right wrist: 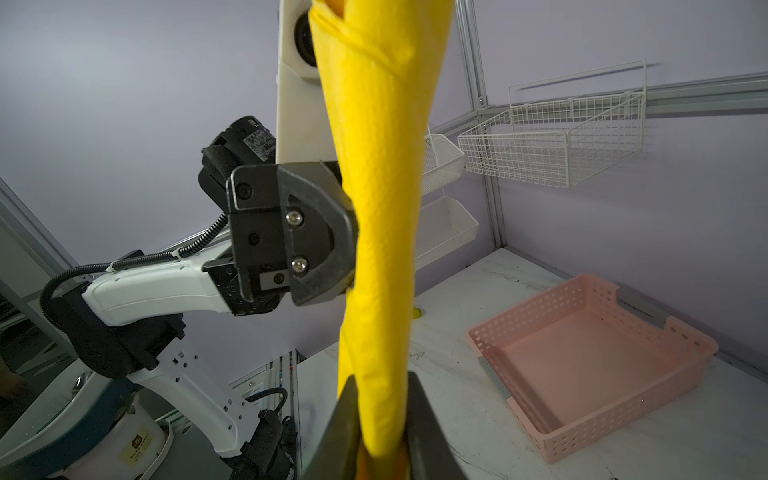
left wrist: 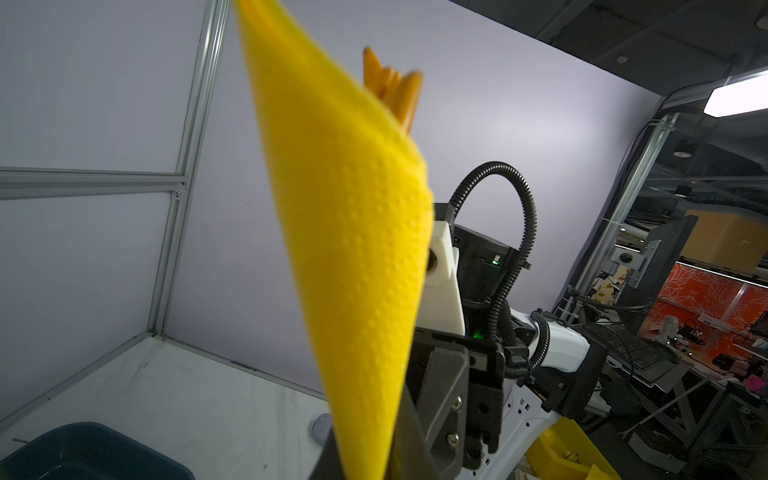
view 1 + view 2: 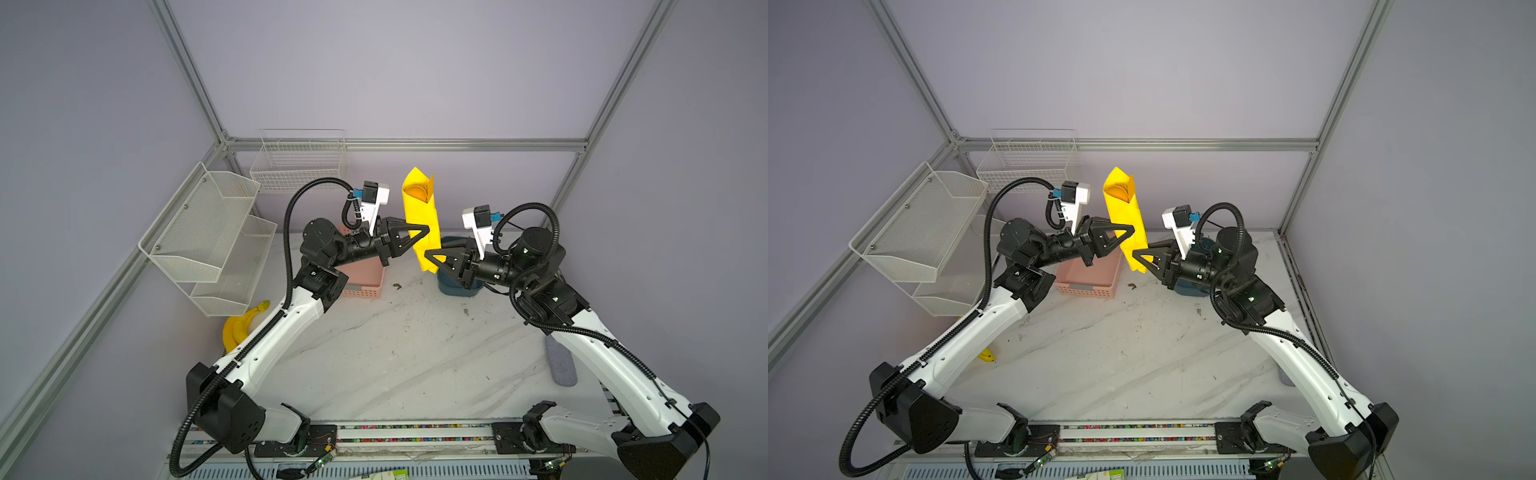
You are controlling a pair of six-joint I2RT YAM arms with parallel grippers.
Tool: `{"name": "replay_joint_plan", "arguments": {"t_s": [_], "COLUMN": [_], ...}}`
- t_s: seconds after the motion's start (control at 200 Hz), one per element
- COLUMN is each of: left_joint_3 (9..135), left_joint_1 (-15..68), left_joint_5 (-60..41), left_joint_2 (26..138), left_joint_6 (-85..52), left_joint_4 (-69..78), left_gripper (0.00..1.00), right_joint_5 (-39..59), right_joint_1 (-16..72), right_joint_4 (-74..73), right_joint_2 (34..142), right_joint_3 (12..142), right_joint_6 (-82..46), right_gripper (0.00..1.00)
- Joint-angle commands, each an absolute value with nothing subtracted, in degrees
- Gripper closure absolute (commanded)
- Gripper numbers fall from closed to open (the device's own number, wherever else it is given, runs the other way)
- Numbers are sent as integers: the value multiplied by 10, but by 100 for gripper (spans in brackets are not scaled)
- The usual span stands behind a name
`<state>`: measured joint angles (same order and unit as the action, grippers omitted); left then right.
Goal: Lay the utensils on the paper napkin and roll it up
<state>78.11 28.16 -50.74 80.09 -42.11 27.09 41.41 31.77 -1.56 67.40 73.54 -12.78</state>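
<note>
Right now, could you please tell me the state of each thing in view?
Napkin, rolled up, held roughly upright off the table.
Utensils, wrapped inside the napkin, ends showing at the top.
Left pincer, shut on the napkin's middle.
Right pincer, around the napkin's lower end, grip unclear.
Pink basket, empty, on the table.
Wire basket, empty, hanging.

A white, grey-veined marble counter [image 3: 395, 353] carries a pink perforated plastic basket [image 3: 365, 284] at the rear left. A dark blue plastic tub [image 3: 451, 289] stands at the rear right. Yellow bananas [image 3: 241, 328] lie at the left edge and a grey oblong felt pad [image 3: 561, 365] at the right edge.
</note>
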Motion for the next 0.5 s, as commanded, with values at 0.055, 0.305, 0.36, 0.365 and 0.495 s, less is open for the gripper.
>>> {"name": "replay_joint_plan", "arguments": {"t_s": [0.055,0.305,0.36,0.365,0.495], "left_joint_3": [789,794,795,796,805], "left_joint_1": [276,268,265,264,252], "left_joint_5": [-508,-509,-510,-510,-509], "left_joint_2": [780,786,787,787,787], "left_joint_6": [-404,-403,-401,-401,-384], "left_joint_4": [264,260,255,254,215], "left_gripper": [95,95,95,95,95], "right_joint_5": [390,376,372,372,361], "right_joint_1": [312,312,312,312,312], "right_joint_4": [-24,-7,-2,-2,7], "right_joint_2": [658,642,640,639,633], "right_joint_3": [735,727,727,728,727], "right_joint_6": [-127,-121,-120,-119,-113], "right_gripper": [65,61,60,60,59]}}
